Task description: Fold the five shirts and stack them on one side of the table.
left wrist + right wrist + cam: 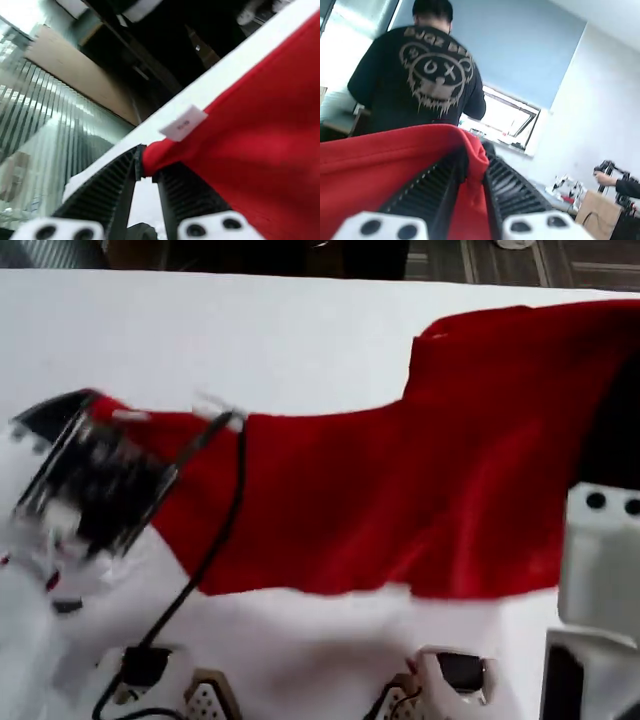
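Currently both grippers are clamped on the red shirt point(400, 510). Left gripper point(144, 161): ribbed black jaws pinch a bunched corner of the fabric. The cloth is squeezed between the tips and fans out past them over the white table point(220, 75). A small white label point(182, 123) sits on the shirt edge just beyond the jaw tips.

Right gripper point(474, 159): jaws closed on a fold of the same shirt. The fabric humps over the tips and drapes off to one side of them.

From above, the shirt spans the table as a wide band from the left jaws toward the right arm's side. It is narrow at the left jaws and much wider at the far end. A black cable point(215, 530) runs from beside the left jaws across the near edge of the cloth toward the arm bases point(205, 695).
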Controlling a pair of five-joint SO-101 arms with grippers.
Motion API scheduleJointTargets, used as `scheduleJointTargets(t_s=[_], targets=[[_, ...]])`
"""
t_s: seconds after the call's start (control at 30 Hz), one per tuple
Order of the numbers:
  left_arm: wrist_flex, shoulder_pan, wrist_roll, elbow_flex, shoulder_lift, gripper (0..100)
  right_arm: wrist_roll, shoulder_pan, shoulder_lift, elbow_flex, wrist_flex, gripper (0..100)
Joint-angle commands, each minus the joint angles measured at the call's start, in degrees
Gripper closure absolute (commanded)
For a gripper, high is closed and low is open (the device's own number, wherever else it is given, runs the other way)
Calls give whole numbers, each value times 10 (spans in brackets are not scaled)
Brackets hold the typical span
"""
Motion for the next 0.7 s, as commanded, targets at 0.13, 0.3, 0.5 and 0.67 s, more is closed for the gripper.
scheduleJointTargets(t_s=[0.13,0.3,0.5,0.67], targets=[[3,-49,-38,-13,-62,976,3,6,-5,-54,-7,978],[4,-76,-45,-10,-96,976,-41,2,-5,-91,62,978],[2,-76,-44,49,-99,976,-47,2,1,-94,80,978],[-20,-76,-41,103,-104,976,-46,3,0,-93,80,978]])
